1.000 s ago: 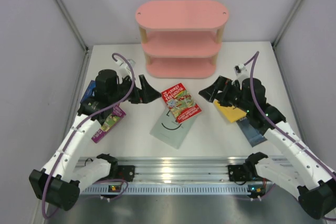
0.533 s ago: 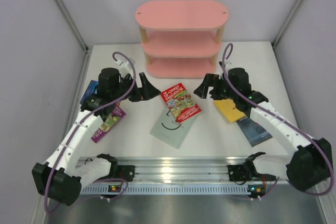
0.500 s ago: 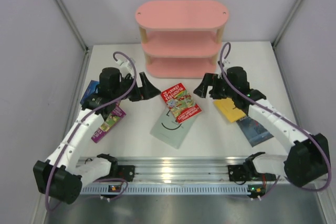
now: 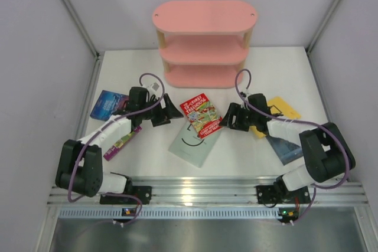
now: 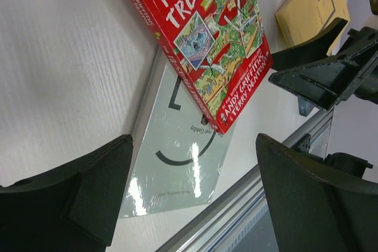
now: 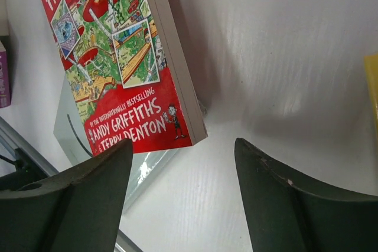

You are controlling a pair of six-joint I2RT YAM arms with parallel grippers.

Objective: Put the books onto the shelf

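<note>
The pink shelf (image 4: 204,39) stands at the back centre. A red illustrated book (image 4: 202,115) lies on the table, overlapping a pale grey-green book (image 4: 190,144). My left gripper (image 4: 171,111) sits low just left of the red book and is open. My right gripper (image 4: 226,117) is low at the red book's right edge, open with nothing between its fingers. In the left wrist view the red book (image 5: 201,45) and grey-green book (image 5: 177,163) lie ahead of the open gripper (image 5: 194,143). In the right wrist view the red book's (image 6: 112,57) corner lies just ahead of the gripper (image 6: 183,146).
A yellow book (image 4: 283,109) and a dark navy book (image 4: 287,147) lie beneath the right arm. A purple book (image 4: 121,140) and a blue book (image 4: 108,103) lie by the left arm. The metal rail (image 4: 201,193) runs along the near edge.
Both arms have dropped low to the table and moved in on the red book from either side. The right jaws have narrowed somewhat.
</note>
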